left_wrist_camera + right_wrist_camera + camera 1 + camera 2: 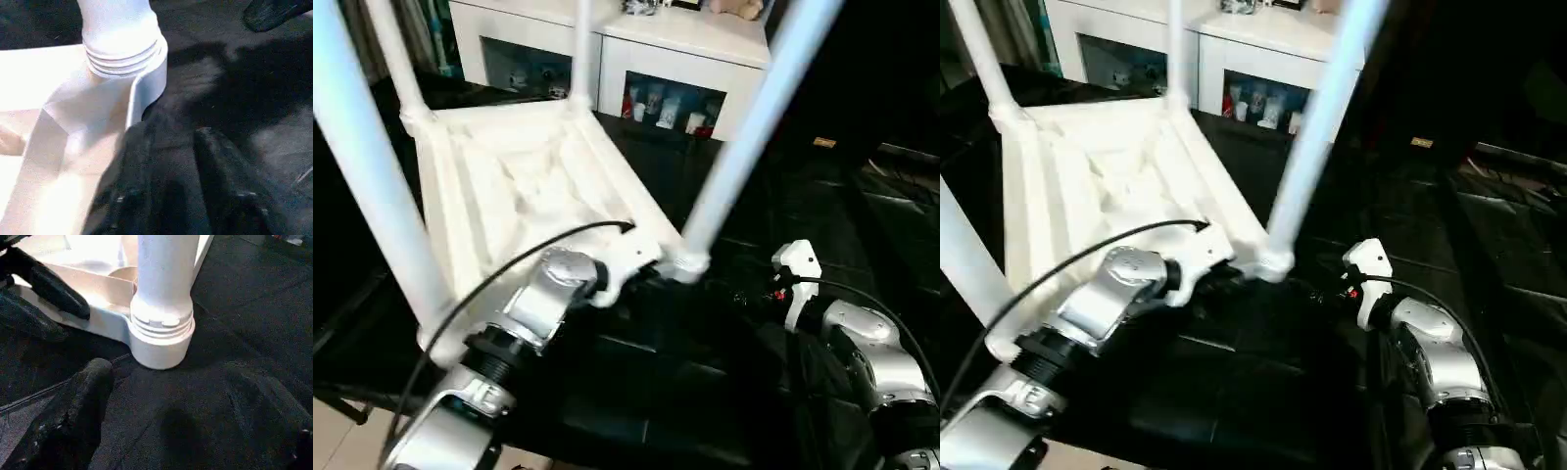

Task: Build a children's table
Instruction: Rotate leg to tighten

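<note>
Tabletop [524, 186] upside down on black cloth [234, 352], legs [744, 137] up. Left gripper [188, 161] fingers slightly parted beside tabletop edge, holding nothing. Right gripper [195, 406] spread wide, empty, facing near corner socket [159, 340].

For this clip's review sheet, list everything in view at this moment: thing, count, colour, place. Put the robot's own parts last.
tabletop: one, white, lying upside down on the dark surface, ribbed underside up.
legs: four, white, standing up out of the corner sockets.
corner socket: one seen close, white, holding a leg with threads showing.
work surface: one, black, under the tabletop.
cabinet: one, white, glass doors, behind the tabletop, small items inside.
left gripper: one, black fingers, at the tabletop's near edge beside the near corner.
right gripper: one, black fingers, open, in front of that corner socket.
</note>
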{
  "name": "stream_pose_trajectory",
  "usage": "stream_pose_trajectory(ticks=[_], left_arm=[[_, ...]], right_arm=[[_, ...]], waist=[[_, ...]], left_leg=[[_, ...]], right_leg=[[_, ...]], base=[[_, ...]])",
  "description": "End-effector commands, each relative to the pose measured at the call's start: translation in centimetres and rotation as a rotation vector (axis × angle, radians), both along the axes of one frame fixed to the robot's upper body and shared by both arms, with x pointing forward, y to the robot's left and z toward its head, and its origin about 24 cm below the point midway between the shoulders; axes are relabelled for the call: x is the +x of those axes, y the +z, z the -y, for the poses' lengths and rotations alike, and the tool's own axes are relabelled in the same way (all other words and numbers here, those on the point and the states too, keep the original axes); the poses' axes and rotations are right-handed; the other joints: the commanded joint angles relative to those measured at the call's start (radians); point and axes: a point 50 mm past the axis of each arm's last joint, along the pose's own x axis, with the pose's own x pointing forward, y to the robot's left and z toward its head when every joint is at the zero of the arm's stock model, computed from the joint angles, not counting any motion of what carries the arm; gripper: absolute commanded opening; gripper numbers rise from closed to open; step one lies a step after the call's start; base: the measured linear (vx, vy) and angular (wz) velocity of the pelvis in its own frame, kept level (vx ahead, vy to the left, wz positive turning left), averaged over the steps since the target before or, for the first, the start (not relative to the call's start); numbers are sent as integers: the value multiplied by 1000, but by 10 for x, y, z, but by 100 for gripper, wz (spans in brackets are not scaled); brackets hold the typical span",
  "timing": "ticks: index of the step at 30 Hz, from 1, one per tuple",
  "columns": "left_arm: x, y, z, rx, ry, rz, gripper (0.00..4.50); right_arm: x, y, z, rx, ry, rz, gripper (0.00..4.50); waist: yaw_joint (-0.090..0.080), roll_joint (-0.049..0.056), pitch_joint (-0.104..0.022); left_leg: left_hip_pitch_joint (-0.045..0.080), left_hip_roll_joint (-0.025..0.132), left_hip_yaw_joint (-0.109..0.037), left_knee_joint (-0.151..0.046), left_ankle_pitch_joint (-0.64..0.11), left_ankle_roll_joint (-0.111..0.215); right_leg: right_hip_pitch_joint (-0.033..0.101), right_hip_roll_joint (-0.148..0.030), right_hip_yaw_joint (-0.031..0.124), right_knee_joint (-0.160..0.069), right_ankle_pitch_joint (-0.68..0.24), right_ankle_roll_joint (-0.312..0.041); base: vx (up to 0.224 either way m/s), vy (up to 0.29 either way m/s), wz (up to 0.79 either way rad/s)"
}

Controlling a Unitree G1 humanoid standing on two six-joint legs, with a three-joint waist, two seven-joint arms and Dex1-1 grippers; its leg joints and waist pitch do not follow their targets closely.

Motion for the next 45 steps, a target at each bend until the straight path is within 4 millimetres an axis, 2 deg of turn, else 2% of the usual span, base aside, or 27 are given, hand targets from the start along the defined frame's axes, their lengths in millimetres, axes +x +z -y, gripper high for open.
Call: stream_pose_trajectory(ticks=[1,7,12,15,17,20,21,23,25,27,29,31,33,38,42,45], left_arm=[[1,1,-2,25,24,12,191],[-6,21,12,-60,-76,31,235],[-1,31,12,-90,-62,63,274],[3,31,9,-77,-35,69,287],[9,23,0,-26,14,69,315],[13,13,-4,-7,47,52,331],[13,12,-5,-5,50,49,309],[17,-4,-7,6,93,6,297],[18,-9,-7,4,99,-12,291],[18,-10,-6,-6,99,-32,259],[19,-11,-4,-11,89,-49,252],[19,-11,-4,-13,87,-52,243],[21,-10,-3,-17,81,-54,215],[22,-11,1,-6,31,-105,175],[23,-16,0,70,20,-144,147],[24,-19,-1,101,24,-151,120]], right_arm=[[1,4,2,-11,5,6,386],[0,4,4,-16,0,8,386],[0,4,6,-22,-2,10,386],[0,4,6,-23,-2,10,386],[0,3,5,-36,5,8,386],[1,2,3,-37,7,8,386],[1,2,3,-36,8,8,386],[2,3,1,-35,13,9,386],[2,3,1,-36,15,9,386],[1,3,1,-38,16,10,386],[1,3,2,-39,16,9,386],[1,3,2,-40,16,9,386],[0,2,2,-42,18,7,386],[-1,2,3,-48,22,4,386],[-1,1,3,-60,28,3,386],[-1,1,3,-62,28,3,386]], waist=[[9,3,-51],[12,2,-52],[16,4,-53],[20,3,-54],[21,1,-55],[25,2,-55],[25,1,-56],[25,1,-56],[28,1,-56],[31,3,-54],[32,2,-52],[32,3,-52],[31,2,-52],[34,2,-52],[37,5,-54],[41,4,-52]], left_leg=[[11,14,8,-58,-218,75],[10,13,10,-55,-189,84],[13,12,11,-53,-187,86],[14,12,10,-52,-182,81],[14,9,11,-51,-184,82],[14,9,10,-51,-182,77],[13,8,10,-50,-175,78],[13,6,10,-49,-173,83],[14,9,9,-50,-177,82],[16,10,9,-52,-207,79],[15,10,7,-55,-238,65],[15,11,6,-56,-247,59],[15,10,6,-56,-259,57],[15,10,5,-56,-245,56],[16,9,6,-54,-229,64],[16,10,6,-54,-235,65]], right_leg=[[50,-20,9,-61,-114,-223],[52,-19,9,-54,-51,-247],[51,-16,9,-53,-47,-244],[52,-16,8,-52,-48,-237],[52,-14,9,-53,-52,-227],[53,-17,8,-52,-57,-224],[54,-17,8,-51,-47,-224],[52,-15,8,-52,-40,-222],[54,-20,7,-52,-44,-228],[51,-21,8,-57,-81,-227],[51,-22,7,-60,-129,-219],[51,-23,7,-61,-140,-215],[50,-23,7,-64,-152,-211],[50,-23,7,-61,-134,-212],[52,-24,7,-58,-97,-224],[53,-25,6,-60,-104,-224]], base=[[0,0,0],[0,0,0],[0,0,0],[0,0,0],[0,0,0],[0,0,0],[0,0,0],[0,0,0],[0,0,0],[0,0,0],[0,0,0],[0,0,0],[0,0,0],[0,0,0],[0,0,0],[0,0,0]])
